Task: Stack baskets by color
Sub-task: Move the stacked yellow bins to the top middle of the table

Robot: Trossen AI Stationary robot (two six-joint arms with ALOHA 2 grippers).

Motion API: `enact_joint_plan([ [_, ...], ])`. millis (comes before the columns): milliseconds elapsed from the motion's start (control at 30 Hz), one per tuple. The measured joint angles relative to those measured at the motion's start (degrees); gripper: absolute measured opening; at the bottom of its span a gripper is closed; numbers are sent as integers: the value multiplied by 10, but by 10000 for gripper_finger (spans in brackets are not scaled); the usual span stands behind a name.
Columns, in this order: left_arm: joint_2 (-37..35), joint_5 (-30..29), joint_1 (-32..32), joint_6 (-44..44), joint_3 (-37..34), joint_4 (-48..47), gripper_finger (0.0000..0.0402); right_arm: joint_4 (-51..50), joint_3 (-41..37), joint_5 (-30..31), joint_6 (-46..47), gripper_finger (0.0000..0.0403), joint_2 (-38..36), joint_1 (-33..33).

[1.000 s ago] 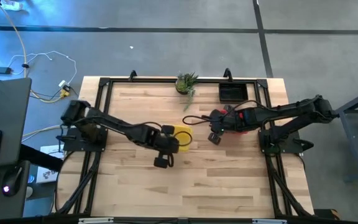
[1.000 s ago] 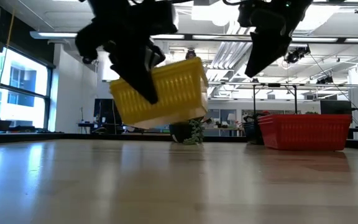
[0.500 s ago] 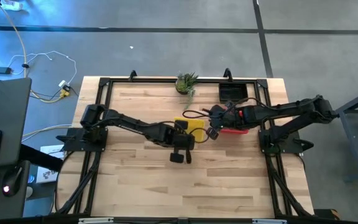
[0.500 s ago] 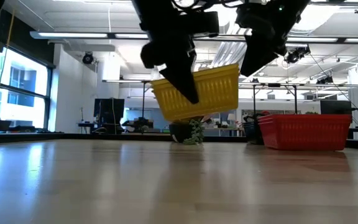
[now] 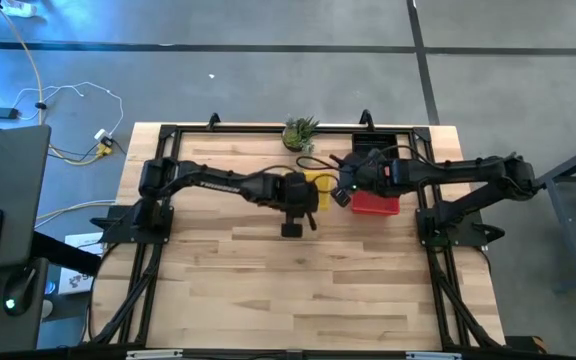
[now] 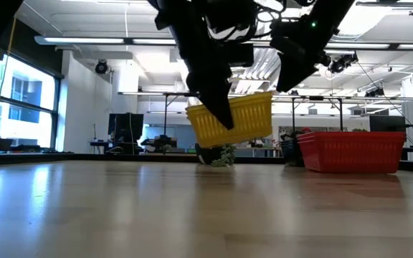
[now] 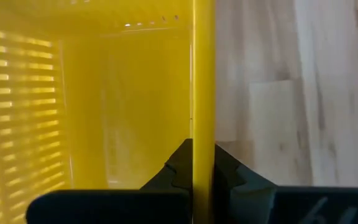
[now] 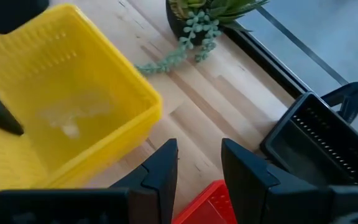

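Note:
My left gripper (image 7: 202,154) is shut on a yellow basket (image 5: 319,185), which hangs above the table's middle (image 6: 232,119). My right gripper (image 8: 199,163) stands open just right of that basket, over the corner of a red basket (image 5: 376,204) that rests on its bottom on the table (image 6: 350,151). Nothing lies between its fingers. A black basket (image 5: 373,149) stands at the far right edge, also seen as a black basket (image 8: 316,142) in the right wrist view. My left gripper pinches one side wall of the yellow basket at its rim (image 7: 202,124), one finger inside the basket and one outside. The fingers come slanting down from the table's left. The basket hangs below them, tilted and clear of the table (image 6: 232,119).
A small potted green plant (image 5: 300,132) stands at the far edge, just behind the yellow basket, and shows as the plant (image 8: 204,22) in the right wrist view. Black frame rails (image 5: 168,140) run round the table. The near half of the wooden table (image 5: 298,290) lies bare.
My left gripper has carried the yellow basket toward the table's right and far edges, clear of the table and tilted throughout. My right gripper has shifted a little toward the far edge and turned, uncovering more of the red basket.

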Motion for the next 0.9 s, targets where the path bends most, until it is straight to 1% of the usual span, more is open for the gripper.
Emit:
enact_joint_plan([
  [67,5,12,11,0,0,6,5,0,0,0,-1,110,0,-4],
  [200,13,13,24,0,0,10,5,0,0,-2,-4,110,0,-6],
  [567,58,13,22,2,0,8,5,-1,0,-5,-5,110,0,-6],
  [733,62,4,22,1,0,12,6,-2,0,-15,-5,110,0,-6],
  [800,62,4,22,1,0,11,11,-2,0,-24,-5,110,0,-6],
  [900,62,14,22,0,0,11,32,-2,0,-27,-1,110,0,-6],
])
